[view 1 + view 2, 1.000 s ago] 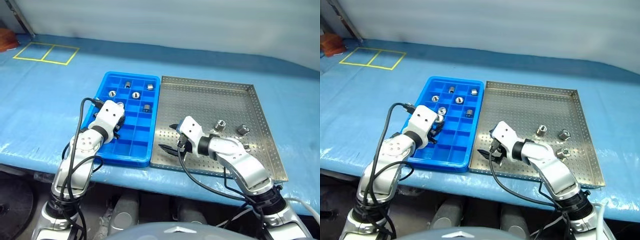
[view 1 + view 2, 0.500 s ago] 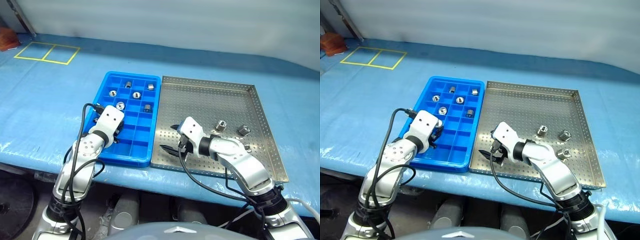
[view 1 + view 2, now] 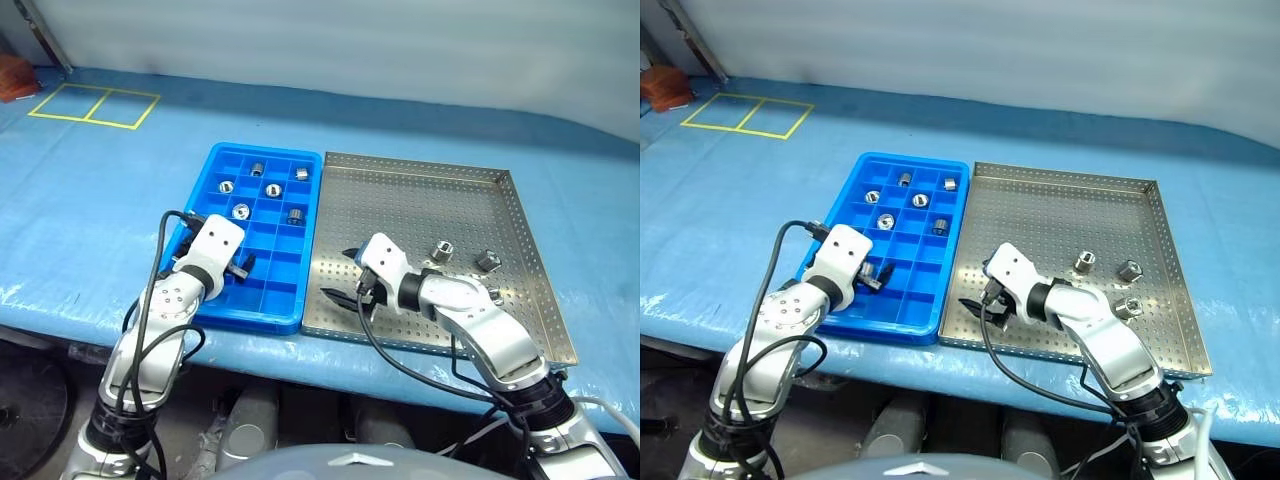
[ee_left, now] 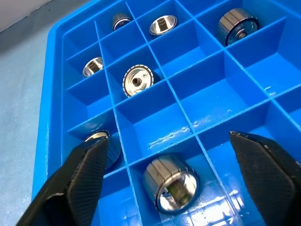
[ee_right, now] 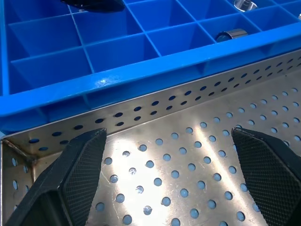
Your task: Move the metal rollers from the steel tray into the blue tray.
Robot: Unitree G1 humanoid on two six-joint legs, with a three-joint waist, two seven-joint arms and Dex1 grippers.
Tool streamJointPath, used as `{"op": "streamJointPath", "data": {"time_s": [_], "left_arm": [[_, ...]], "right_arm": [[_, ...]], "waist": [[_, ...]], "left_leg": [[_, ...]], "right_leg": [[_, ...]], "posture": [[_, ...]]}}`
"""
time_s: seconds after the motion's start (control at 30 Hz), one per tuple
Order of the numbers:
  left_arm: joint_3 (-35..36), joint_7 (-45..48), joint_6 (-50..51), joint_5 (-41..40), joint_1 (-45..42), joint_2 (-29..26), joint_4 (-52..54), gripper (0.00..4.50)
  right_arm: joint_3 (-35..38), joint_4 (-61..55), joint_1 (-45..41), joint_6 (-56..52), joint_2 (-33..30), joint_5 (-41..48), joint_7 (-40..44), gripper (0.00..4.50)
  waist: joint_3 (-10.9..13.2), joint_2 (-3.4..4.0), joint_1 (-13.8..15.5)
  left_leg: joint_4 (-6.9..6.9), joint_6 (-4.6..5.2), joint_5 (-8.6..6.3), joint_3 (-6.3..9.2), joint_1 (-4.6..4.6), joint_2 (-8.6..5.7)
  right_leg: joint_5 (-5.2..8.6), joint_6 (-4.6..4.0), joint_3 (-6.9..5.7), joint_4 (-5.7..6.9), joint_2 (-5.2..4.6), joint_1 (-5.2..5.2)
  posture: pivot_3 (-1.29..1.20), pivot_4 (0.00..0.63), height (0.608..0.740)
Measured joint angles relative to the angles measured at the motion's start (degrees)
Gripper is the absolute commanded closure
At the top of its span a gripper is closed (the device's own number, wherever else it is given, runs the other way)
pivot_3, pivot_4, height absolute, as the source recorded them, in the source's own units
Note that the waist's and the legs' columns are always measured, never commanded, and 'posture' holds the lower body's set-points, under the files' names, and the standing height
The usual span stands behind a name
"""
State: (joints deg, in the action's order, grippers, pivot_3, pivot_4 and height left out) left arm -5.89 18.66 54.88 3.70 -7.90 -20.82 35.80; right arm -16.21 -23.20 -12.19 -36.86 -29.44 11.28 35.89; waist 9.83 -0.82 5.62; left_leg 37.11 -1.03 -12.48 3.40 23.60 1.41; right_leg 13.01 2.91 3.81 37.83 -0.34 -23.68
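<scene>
Reading the scene: we go from the widest thing down to the rollers.
Tabletop (image 3: 120,190): it carries both trays side by side at the centre of the head views.
Steel tray (image 3: 400,215): centre right of the frame, touching the blue tray (image 3: 205,185) along one long edge.
Right end effector (image 3: 352,277): fingers spread wide, nothing between them, hovering over the lower left corner of the steel tray.
Left end effector (image 3: 240,266): fingers wide apart and empty, low over the blue tray's lower cells; a roller (image 4: 171,184) lies loose in the cell between its fingers.
Remaining metal rollers (image 3: 440,250): we count three at the steel tray's right side, all to the right of the right end effector and slightly above it in the frame.
Nearer arm: the right, we judge; its reach runs leftward across the tray.
Roller axis: the nearest looks upright, hole up.
</scene>
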Motion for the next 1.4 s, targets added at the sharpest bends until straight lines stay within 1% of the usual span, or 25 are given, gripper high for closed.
{"op": "streamJointPath", "data": {"time_s": [0.1, 0.13, 0.2, 0.3, 0.4, 0.47, 0.53, 0.63, 0.83, 1.27, 1.4], "left_arm": [[0.8, 4.0, -5.8, -6.1, -0.9, 3.1, 0.8, 0.07], [0.7, 5.2, -7.0, -7.4, -1.3, 3.2, 0.9, 0.07], [-0.6, 9.3, -10.1, -10.8, -2.2, 2.5, 0.7, 0.07], [-3.7, 12.6, -13.2, -12.6, -3.8, 2.2, -1.2, 0.07], [-6.7, 15.4, -16.1, -13.4, -6.5, 2.2, -6.1, 0.07], [-8.3, 16.8, -17.7, -13.6, -7.5, 2.3, -8.3, 0.07], [-9.8, 17.8, -19.0, -13.7, -9.1, 2.7, -10.6, 0.07], [-11.4, 18.3, -20.2, -13.8, -9.8, 3.4, -11.5, 0.07], [-13.0, 18.3, -20.5, -13.9, -8.6, 4.1, -11.7, 0.07], [-13.8, 15.8, -20.3, -13.9, -6.0, 4.1, -10.4, 0.07], [-13.8, 15.1, -20.2, -13.9, -5.6, 3.7, -10.0, 0.07]], "right_arm": [[2.0, 0.0, 0.0, -0.8, 1.2, -0.7, -3.1, 0.00], [2.7, 0.0, 0.1, -1.2, 1.7, -0.9, -4.2, 0.00], [5.5, -0.1, 0.3, -2.9, 4.2, -2.0, -9.1, 0.00], [8.7, -0.6, 0.8, -5.3, 6.5, -3.7, -14.7, 0.00], [10.8, -0.9, 2.1, -8.6, 8.6, -6.1, -20.4, 0.00], [11.9, -0.9, 2.6, -10.4, 9.8, -7.2, -23.3, 0.00], [14.2, -0.8, 2.6, -12.3, 12.2, -8.4, -26.9, 0.00], [16.6, 0.4, 2.3, -12.8, 14.6, -9.5, -30.8, 0.00], [17.5, 4.9, 1.6, -12.3, 17.6, -10.8, -34.2, 0.00], [23.1, 17.8, -4.4, -7.9, 24.7, -10.2, -39.8, 0.00], [23.9, 19.2, -5.2, -7.4, 25.1, -9.8, -40.0, 0.00]], "waist": [[0.0, 0.00, 0.0], [0.0, 0.00, 0.0], [0.0, 0.01, -0.3], [0.0, 0.03, -0.8], [0.0, 0.04, -1.6], [0.0, 0.04, -2.5], [0.0, 0.04, -3.6], [0.0, 0.07, -5.1], [-0.1, 0.11, -6.6], [-0.1, 0.15, -6.2], [-0.1, 0.16, -6.1]], "left_leg": [[0.00, 0.00, 0.00, -0.01, 0.01, -0.02], [0.00, 0.00, 0.00, -0.02, 0.00, -0.02], [0.00, 0.00, 0.00, -0.04, -0.01, -0.01], [0.00, 0.00, 0.00, -0.08, 0.00, -0.03], [0.01, 0.00, 0.00, -0.10, 0.01, -0.04], [0.01, 0.00, 0.00, -0.11, 0.01, -0.04], [0.01, 0.00, 0.00, -0.11, 0.00, -0.04], [-0.03, 0.00, 0.00, -0.12, -0.02, -0.02], [-0.06, 0.01, 0.00, -0.09, -0.05, 0.01], [-0.07, 0.02, 0.00, -0.09, -0.05, 0.00], [-0.07, 0.02, 0.01, -0.08, -0.06, 0.00]], "right_leg": [[0.00, 0.00, 0.00, -0.01, -0.03, 0.00], [0.00, 0.00, 0.01, -0.01, -0.02, 0.00], [0.00, -0.01, 0.03, -0.01, -0.01, -0.01], [0.00, 0.00, 0.06, -0.02, -0.03, -0.02], [0.00, 0.00, 0.08, -0.02, -0.02, -0.02], [-0.01, 0.01, 0.10, -0.02, -0.03, -0.03], [-0.02, 0.02, 0.10, -0.01, -0.02, -0.03], [-0.02, 0.03, 0.12, 0.01, -0.01, -0.03], [-0.02, 0.03, 0.12, 0.07, 0.06, -0.04], [-0.03, 0.04, 0.13, 0.08, 0.05, -0.04], [-0.03, 0.05, 0.13, 0.08, 0.05, -0.03]], "posture": [[0.23, 0.150, 0.740], [0.21, 0.150, 0.740], [0.19, 0.150, 0.740], [0.14, 0.150, 0.740], [0.11, 0.150, 0.740], [0.09, 0.150, 0.740], [0.07, 0.150, 0.740], [0.07, 0.150, 0.740], [0.09, 0.150, 0.740], [0.16, 0.150, 0.740], [0.16, 0.150, 0.740]]}}
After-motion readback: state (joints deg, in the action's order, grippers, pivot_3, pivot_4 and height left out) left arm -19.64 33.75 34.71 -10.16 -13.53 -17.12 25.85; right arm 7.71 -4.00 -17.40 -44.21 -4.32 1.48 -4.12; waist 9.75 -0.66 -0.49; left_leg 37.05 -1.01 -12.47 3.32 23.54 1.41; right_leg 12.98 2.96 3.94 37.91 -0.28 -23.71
